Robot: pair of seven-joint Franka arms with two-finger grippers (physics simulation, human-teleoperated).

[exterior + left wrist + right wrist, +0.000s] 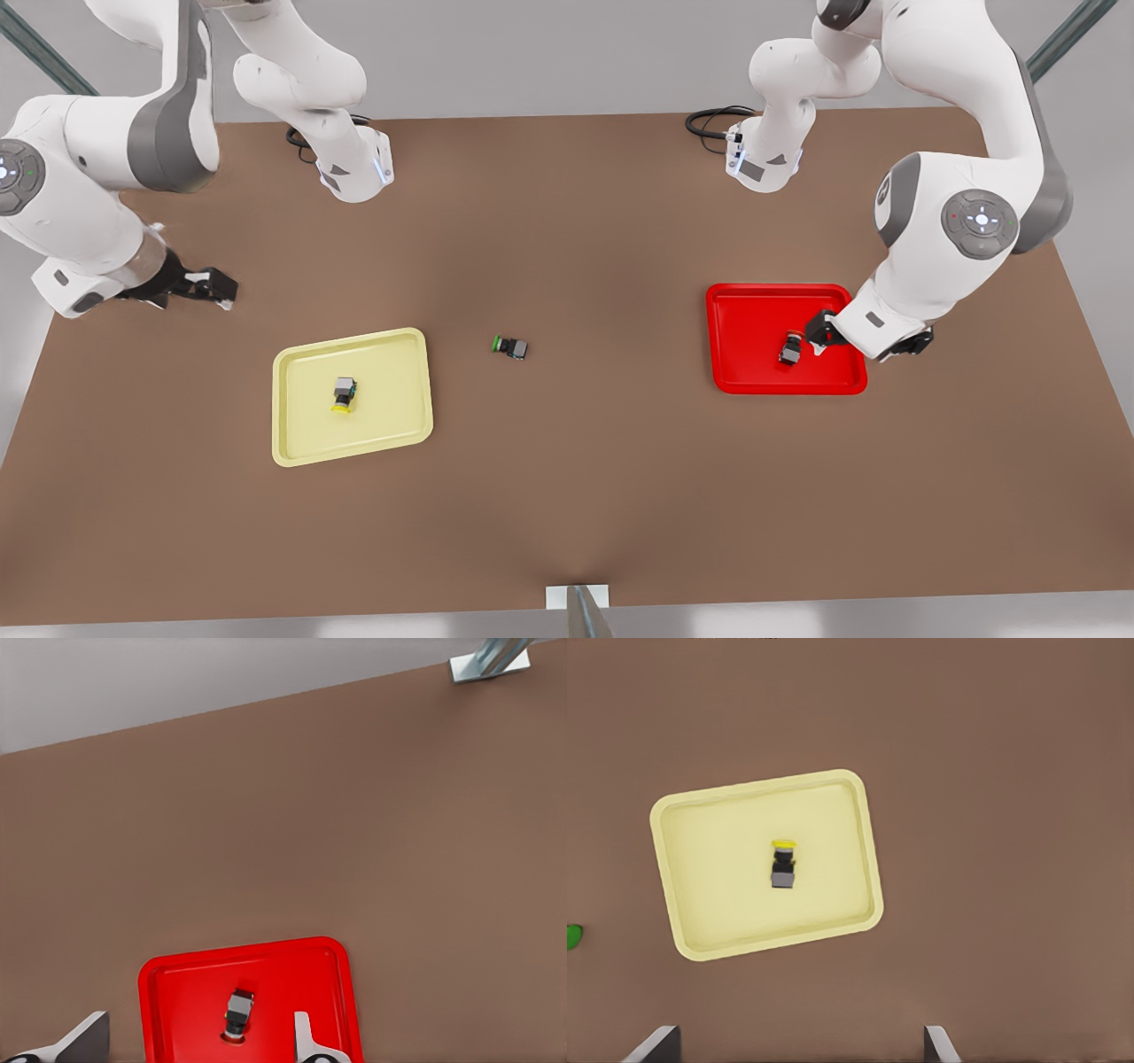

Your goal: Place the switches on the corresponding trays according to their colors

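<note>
The red-capped switch (790,348) (237,1013) lies on its side inside the red tray (749,319) (177,992). My left gripper (819,337) (195,1047) is open well above the tray at the front view's right, off to one side of the switch and not touching it. The yellow-capped switch (344,394) (782,864) lies in the middle of the pale yellow tray (390,425) (709,833). My right gripper (217,288) (797,1052) is open and holds nothing, raised off to the front view's left, beyond the yellow tray's far left corner.
A green-capped switch (511,346) (571,936) lies on the brown table (576,487) between the two trays. Both arm bases (354,173) stand at the far edge with cables. A metal post (580,607) (492,657) rises at the near edge.
</note>
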